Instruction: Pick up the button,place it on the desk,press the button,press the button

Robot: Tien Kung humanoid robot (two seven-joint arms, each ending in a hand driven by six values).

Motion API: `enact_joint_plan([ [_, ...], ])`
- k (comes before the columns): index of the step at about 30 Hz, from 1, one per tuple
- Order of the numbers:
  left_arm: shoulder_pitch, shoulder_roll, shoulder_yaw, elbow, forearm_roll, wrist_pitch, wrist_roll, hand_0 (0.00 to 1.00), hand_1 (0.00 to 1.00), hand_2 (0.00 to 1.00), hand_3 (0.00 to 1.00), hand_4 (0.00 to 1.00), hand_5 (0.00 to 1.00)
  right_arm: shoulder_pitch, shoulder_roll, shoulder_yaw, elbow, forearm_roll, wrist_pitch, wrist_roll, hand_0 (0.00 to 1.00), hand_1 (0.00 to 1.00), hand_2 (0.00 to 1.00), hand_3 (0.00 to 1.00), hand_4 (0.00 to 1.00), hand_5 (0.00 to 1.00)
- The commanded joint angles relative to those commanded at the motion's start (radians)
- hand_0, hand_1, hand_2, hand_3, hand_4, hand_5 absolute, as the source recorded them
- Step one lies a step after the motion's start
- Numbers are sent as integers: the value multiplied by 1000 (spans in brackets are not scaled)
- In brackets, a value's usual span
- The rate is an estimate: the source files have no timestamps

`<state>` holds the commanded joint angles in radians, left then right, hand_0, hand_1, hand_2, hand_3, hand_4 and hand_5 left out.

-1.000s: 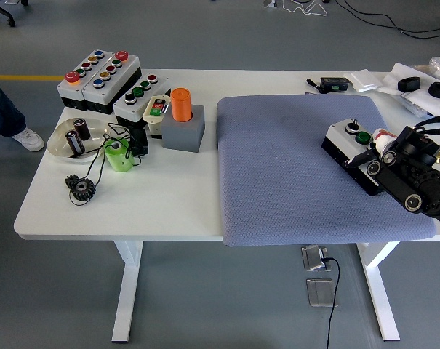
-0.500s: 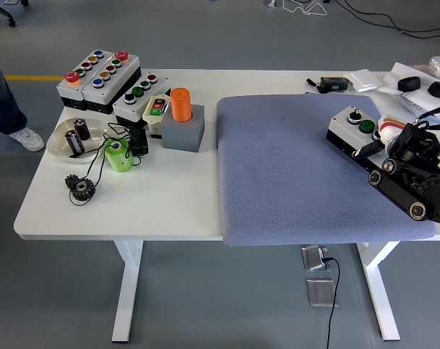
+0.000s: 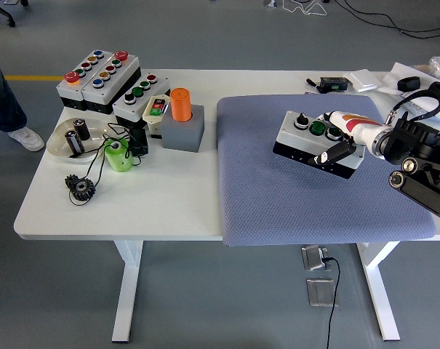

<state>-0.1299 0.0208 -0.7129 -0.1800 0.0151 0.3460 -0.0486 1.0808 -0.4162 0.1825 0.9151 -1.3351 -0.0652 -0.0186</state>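
Currently right hand [image 3: 343, 138] clamped on the grey button box [image 3: 316, 142], fingers [image 3: 333, 153] wrapped over its near side, box over the blue-grey mat [image 3: 278, 189] on the white table [image 3: 132, 203], right of the orange cylinder [image 3: 180, 104].

Matt woven cloth mat [image 3: 278, 196] on a smooth white table [image 3: 132, 203].
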Motion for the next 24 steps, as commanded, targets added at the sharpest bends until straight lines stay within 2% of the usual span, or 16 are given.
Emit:
enact_joint_plan([
  [3,0,0,0,0,-3,0,-2,658,704,724,515,318,966,12,-6,-39,21,-64,7,115,2,2,152,298,484,141],
  [5,0,0,-1,0,-2,0,-1,657,703,724,516,318,966,17,-5,-58,29,-100,9,149,2,2,153,301,465,145],
  [11,0,-1,0,0,-1,-1,-1,656,703,724,515,317,967,13,9,-75,25,-138,12,161,2,2,156,311,450,127],
  [21,2,-3,5,0,-6,-1,0,656,704,724,515,318,966,-10,31,-69,-46,-116,4,169,2,2,164,325,442,117],
  [22,2,-3,5,0,-6,-1,0,655,703,723,515,318,967,-11,32,-68,-50,-117,4,170,53,40,201,360,447,110],
  [24,2,-3,6,0,-6,-1,0,655,703,723,515,318,967,-14,33,-67,-57,-116,5,172,53,40,201,360,447,110],
])
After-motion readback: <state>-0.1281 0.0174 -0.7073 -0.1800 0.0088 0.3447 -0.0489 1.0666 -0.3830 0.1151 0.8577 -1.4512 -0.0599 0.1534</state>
